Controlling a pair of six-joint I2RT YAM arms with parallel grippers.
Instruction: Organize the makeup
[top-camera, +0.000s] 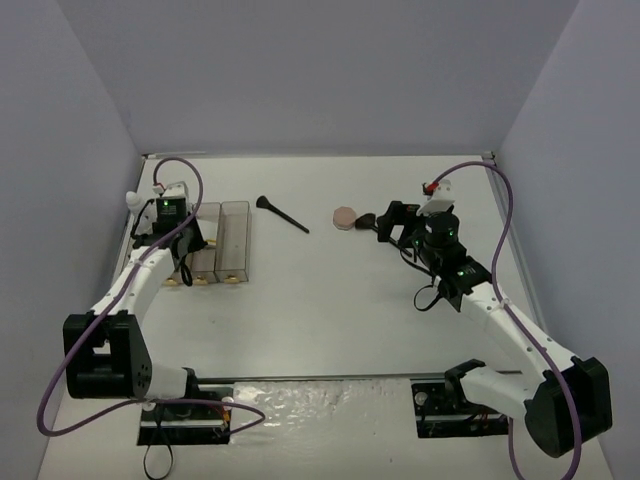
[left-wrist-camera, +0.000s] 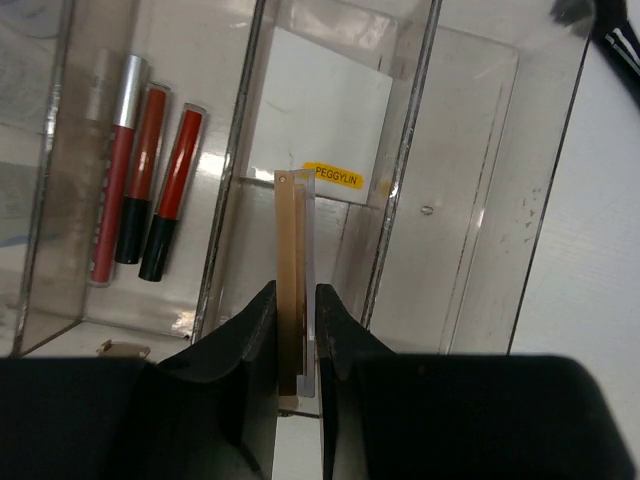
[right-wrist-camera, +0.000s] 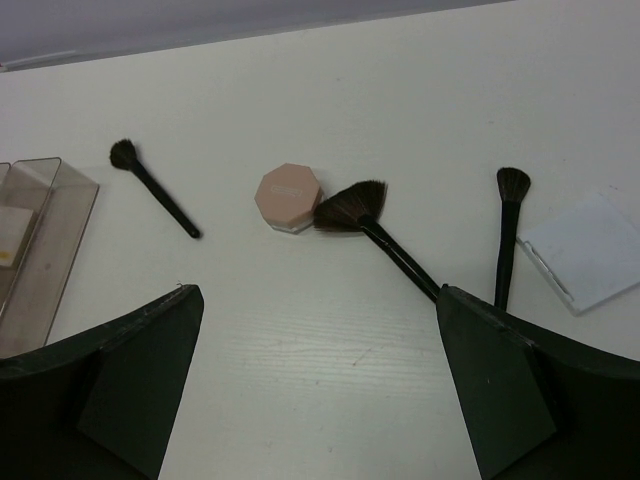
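Observation:
My left gripper (left-wrist-camera: 296, 295) is shut on a thin tan palette (left-wrist-camera: 291, 240), held edge-on above a clear bin (left-wrist-camera: 470, 200) that holds a white pad (left-wrist-camera: 320, 110). Three red lip tubes (left-wrist-camera: 150, 180) lie in the bin to the left. My right gripper (right-wrist-camera: 317, 292) stands open high over bare table. Ahead of it lie a pink compact (right-wrist-camera: 288, 196), a black fan brush (right-wrist-camera: 385, 235) touching the compact, a small black brush (right-wrist-camera: 155, 190) to the left and another brush (right-wrist-camera: 507, 230) to the right, beside a white square pad (right-wrist-camera: 590, 250).
Clear bins (top-camera: 232, 240) stand side by side at the left of the table, under the left gripper (top-camera: 185, 240). A lone brush (top-camera: 282, 214) lies between them and the compact (top-camera: 344, 217). White walls close the table at left, back and right.

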